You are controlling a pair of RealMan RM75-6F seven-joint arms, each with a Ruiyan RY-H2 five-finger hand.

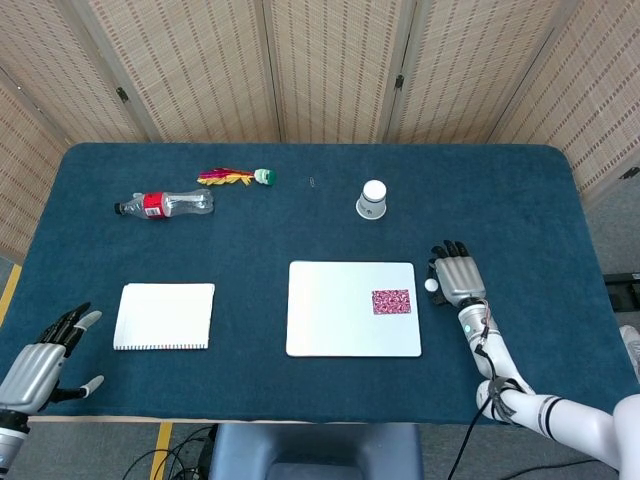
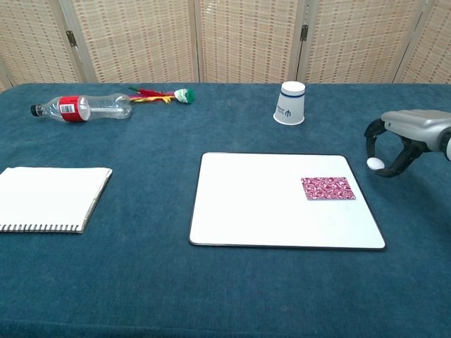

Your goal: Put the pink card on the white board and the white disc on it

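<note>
The pink patterned card lies flat on the right part of the white board. My right hand hovers just right of the board and pinches the small white disc between its fingertips, lifted a little above the cloth. The disc hangs near the board's upper right corner, apart from the card. My left hand hovers over the table's near left edge, fingers spread, holding nothing; the chest view does not show it.
A white spiral notebook lies left of the board. At the back stand an upturned paper cup, a lying plastic bottle and a feathered shuttlecock. Blue cloth covers the table.
</note>
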